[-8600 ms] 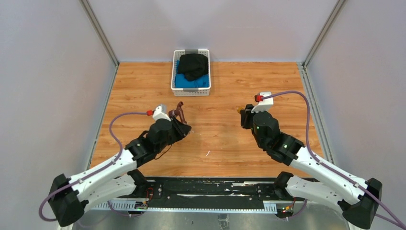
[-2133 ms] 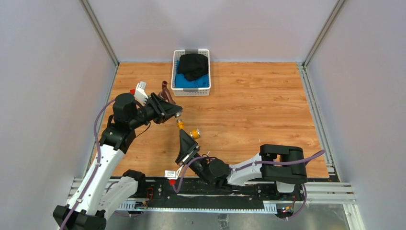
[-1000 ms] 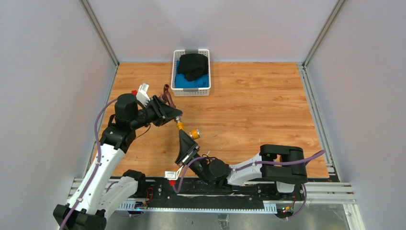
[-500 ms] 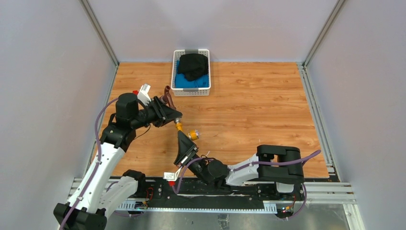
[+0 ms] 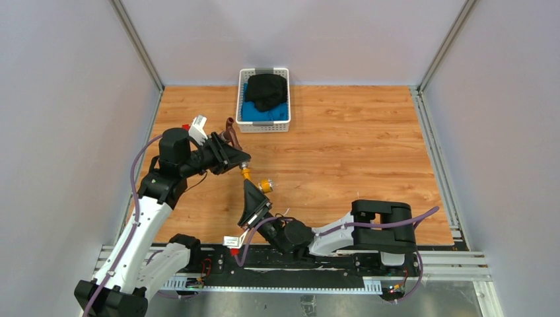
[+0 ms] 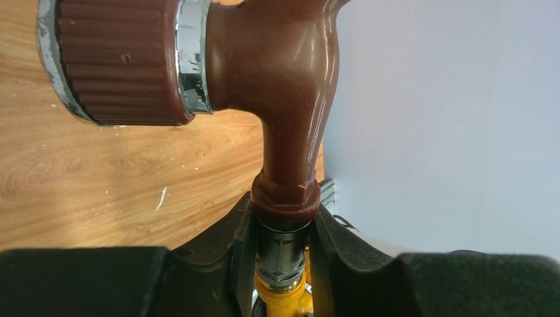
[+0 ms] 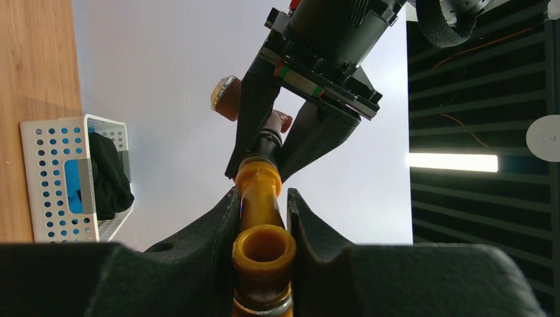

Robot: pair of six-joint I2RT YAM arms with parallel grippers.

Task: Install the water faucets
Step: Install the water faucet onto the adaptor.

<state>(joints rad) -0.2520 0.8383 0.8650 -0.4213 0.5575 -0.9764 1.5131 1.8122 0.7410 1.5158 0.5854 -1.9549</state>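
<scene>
Above the tabletop [image 5: 343,152], at 6 o'clock from the white basket [image 5: 263,125], the left claw [image 5: 242,162] grasps the reddish-brown faucet [image 6: 290,99] by its silvery end. The right claw [image 5: 249,185] clenches the brass-yellow faucet [image 7: 259,191], whose tip touches that end.

White basket [image 5: 263,126] of dark cloth [image 5: 267,91]

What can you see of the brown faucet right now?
The brown faucet is glossy reddish-brown, with a ribbed round knob and a chrome ring at one side. Below its hex collar a dark stem sits clamped in the shut left gripper, held in the air above the table. The stem's end meets the yellow faucet, end to end.
</scene>
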